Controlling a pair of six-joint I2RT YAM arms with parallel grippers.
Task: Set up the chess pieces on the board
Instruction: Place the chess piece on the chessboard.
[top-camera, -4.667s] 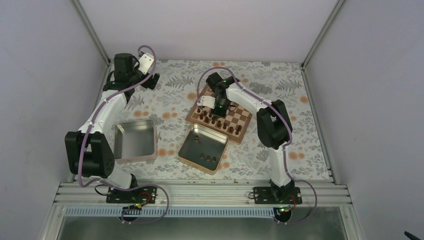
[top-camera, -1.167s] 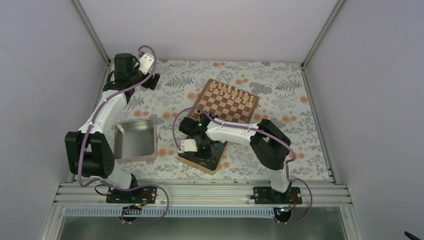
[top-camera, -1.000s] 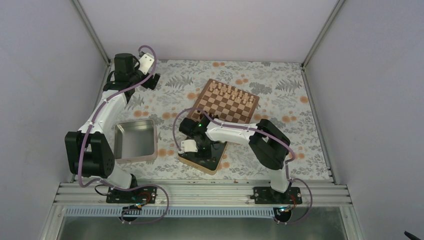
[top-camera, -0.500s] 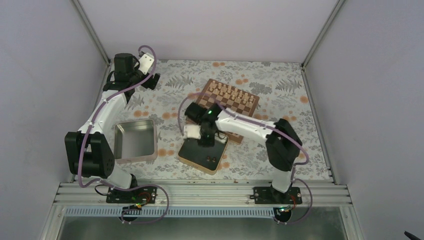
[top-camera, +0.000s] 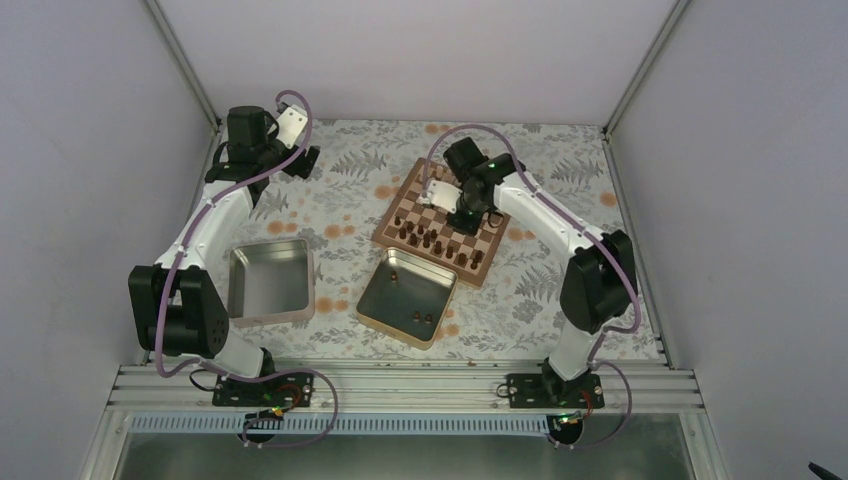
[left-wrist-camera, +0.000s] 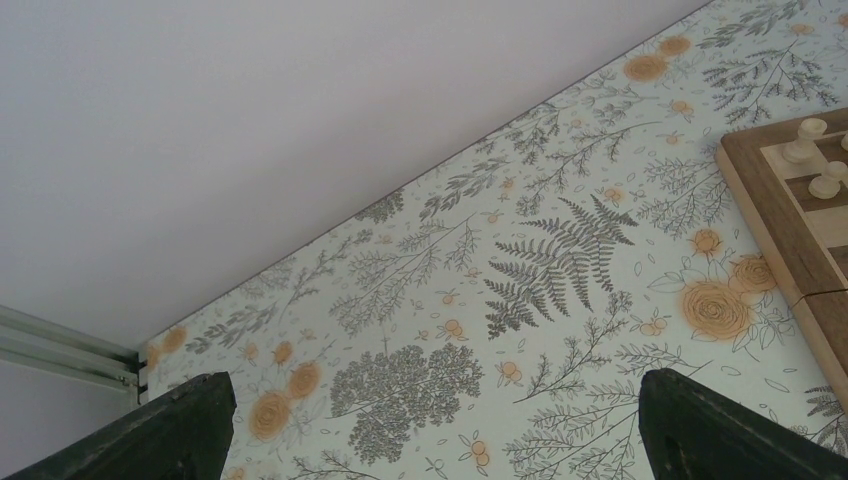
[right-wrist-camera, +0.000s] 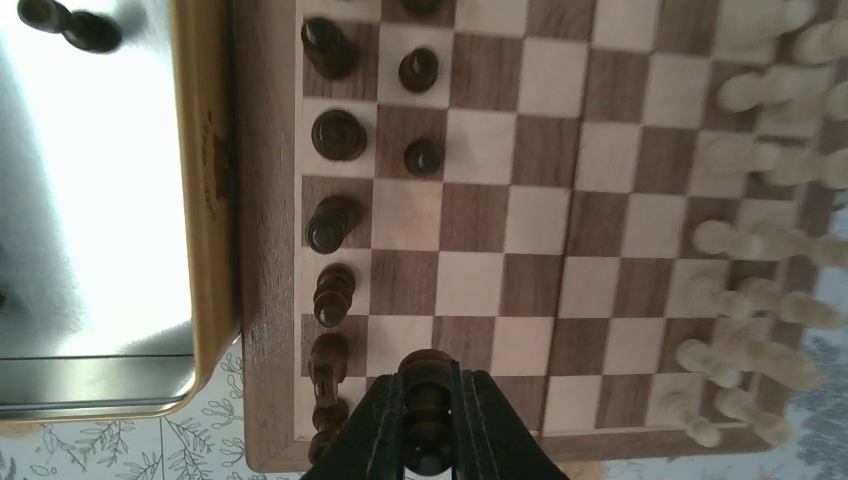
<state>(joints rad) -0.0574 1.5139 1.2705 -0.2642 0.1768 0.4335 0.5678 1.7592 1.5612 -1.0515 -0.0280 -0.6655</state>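
My right gripper (right-wrist-camera: 428, 398) is shut on a dark brown chess piece (right-wrist-camera: 428, 368), held above the board (right-wrist-camera: 540, 215) near one corner. In the top view that gripper (top-camera: 465, 218) hangs over the middle of the board (top-camera: 489, 238). Several dark pieces (right-wrist-camera: 338, 133) stand in the file along the board's edge beside the tin, and a few dark pawns (right-wrist-camera: 424, 156) stand one square in. Pale pieces (right-wrist-camera: 760, 260) fill the opposite side. My left gripper (left-wrist-camera: 430, 425) is open over the patterned cloth at the far left, away from the board.
A gold-rimmed tin (top-camera: 405, 297) in front of the board holds a few dark pieces (top-camera: 421, 318). An empty metal tin (top-camera: 270, 282) sits to the left. The left wrist view catches a board corner with pale pieces (left-wrist-camera: 812, 150). Walls enclose the table.
My right gripper closed on a dark piece inside the gold-rimmed tin, lifted it out and carried it back over the board. The left arm has not moved.
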